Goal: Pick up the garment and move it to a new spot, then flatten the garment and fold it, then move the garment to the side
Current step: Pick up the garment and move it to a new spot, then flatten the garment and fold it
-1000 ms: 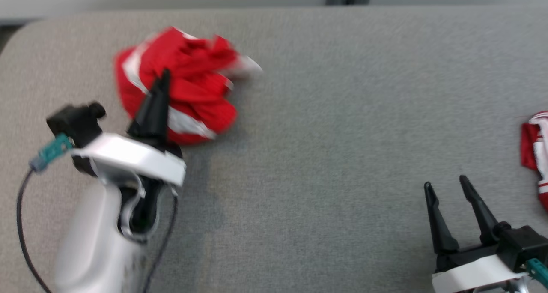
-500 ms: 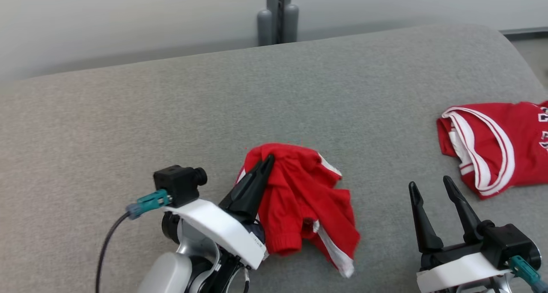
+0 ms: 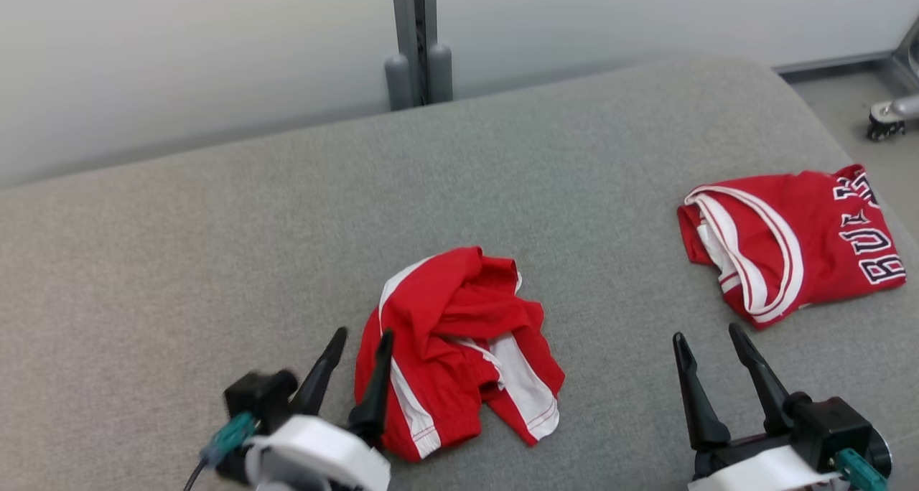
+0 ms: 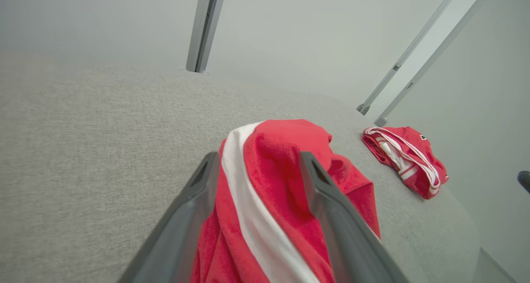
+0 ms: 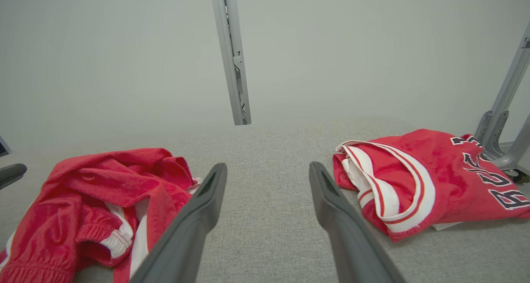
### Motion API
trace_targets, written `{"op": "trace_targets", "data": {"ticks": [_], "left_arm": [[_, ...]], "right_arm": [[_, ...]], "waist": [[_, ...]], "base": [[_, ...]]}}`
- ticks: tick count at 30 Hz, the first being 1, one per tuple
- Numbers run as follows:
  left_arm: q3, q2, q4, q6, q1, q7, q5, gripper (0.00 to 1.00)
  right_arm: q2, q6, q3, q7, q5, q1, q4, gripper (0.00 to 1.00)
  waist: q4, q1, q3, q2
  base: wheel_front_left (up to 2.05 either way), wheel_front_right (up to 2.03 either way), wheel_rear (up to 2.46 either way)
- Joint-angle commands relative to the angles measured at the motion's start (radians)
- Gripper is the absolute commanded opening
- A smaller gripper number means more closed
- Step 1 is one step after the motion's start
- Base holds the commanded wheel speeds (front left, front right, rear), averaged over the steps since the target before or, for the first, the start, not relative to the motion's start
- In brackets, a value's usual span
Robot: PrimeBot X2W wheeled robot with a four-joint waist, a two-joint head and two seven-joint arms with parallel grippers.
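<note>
A broad grey fabric-covered bench (image 3: 215, 261) with rounded far corners fills most of the head view, with a pale wall and a grey upright post (image 3: 416, 46) behind it.

The crumpled red garment with white side stripes (image 3: 459, 340) lies in a loose heap on the near middle of the bench, one white-edged flap spread toward the robot's right. It sits just beside the left hand (image 3: 362, 333), on that hand's right side, and well apart from the right hand (image 3: 705, 332), which has bare bench between it and the heap. A second piece, a red jersey with white trim and dark lettering (image 3: 790, 240), lies bunched at the far right of the bench, beyond the right hand and clear of it.

The left hand stands at the lower left with its two dark fingers (image 4: 186, 217) spread apart. In the left wrist view the red cloth and its white stripe show between and beyond them. In the head view the inner finger overlaps the heap's left edge; whether it touches the cloth I cannot tell. Nothing is clamped in it; the garment rests on the bench.

The right hand, at the lower right, has its fingers (image 5: 194, 221) wide apart above bare grey fabric and holds nothing.
</note>
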Motion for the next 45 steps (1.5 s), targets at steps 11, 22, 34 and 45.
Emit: {"op": "trace_targets", "data": {"ticks": [11,22,34,45], "left_arm": [[0.28,0.037,-0.356,0.149,0.349,-0.035,0.198,1.0],[0.447,-0.023,-0.388,0.022,0.461,-0.035,0.276,1.0],[0.475,-0.033,-0.4,0.0,0.443,-0.036,0.264,1.0],[0.143,-0.032,-0.502,-0.021,0.409,0.022,0.062,1.0]], "right_arm": [[-0.029,0.0,-0.047,0.0,-0.055,0.066,-0.068,1.0],[-0.031,0.0,-0.069,0.0,-0.076,0.078,-0.026,1.0],[-0.014,0.0,-0.059,0.0,-0.075,0.069,-0.019,1.0],[-0.02,0.0,-0.054,0.0,-0.061,0.037,-0.089,1.0]], "waist": [[0.122,-0.0001,-0.146,-0.0001],[0.201,-0.0001,-0.168,-0.0001],[0.176,-0.0001,-0.149,-0.0001],[0.066,-0.0001,-0.067,-0.0001]], "base": [[0.0,0.0,0.0],[0.0,0.0,0.0],[0.0,0.0,0.0],[0.0,0.0,0.0]]}}
